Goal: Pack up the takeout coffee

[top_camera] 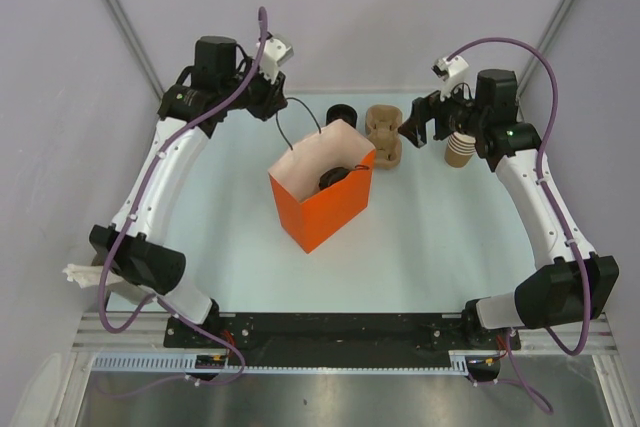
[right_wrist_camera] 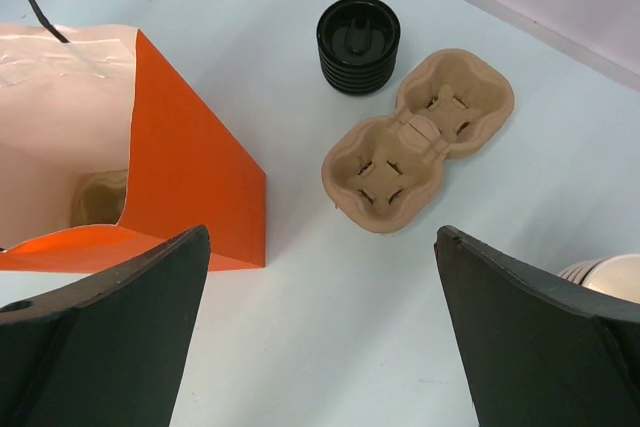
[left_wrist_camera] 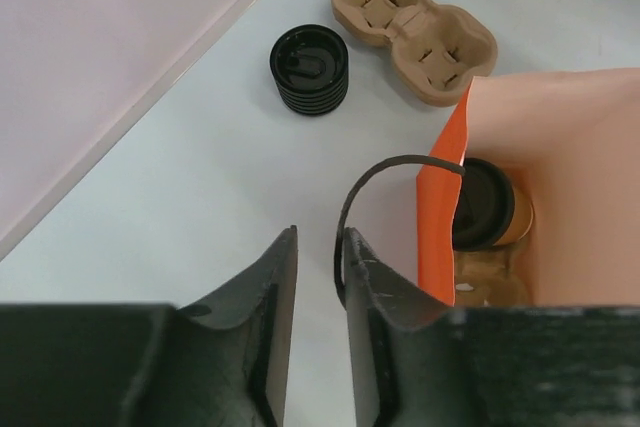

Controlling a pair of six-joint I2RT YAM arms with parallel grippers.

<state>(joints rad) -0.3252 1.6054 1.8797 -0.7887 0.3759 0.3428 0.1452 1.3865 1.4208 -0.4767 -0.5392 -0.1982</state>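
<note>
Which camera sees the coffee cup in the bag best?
Left wrist view: the cup and its black lid show clearly inside the bag. The top view shows only the dark lid; the right wrist view, just a tan blur.

Matt paper bag (top_camera: 325, 209), smooth plastic lid (left_wrist_camera: 487, 202), rough moulded cardboard carrier (right_wrist_camera: 418, 137)

arms (top_camera: 165, 167): white links, black joints | cables (top_camera: 262, 37): purple (looped) | fingers (left_wrist_camera: 270, 292): black
</note>
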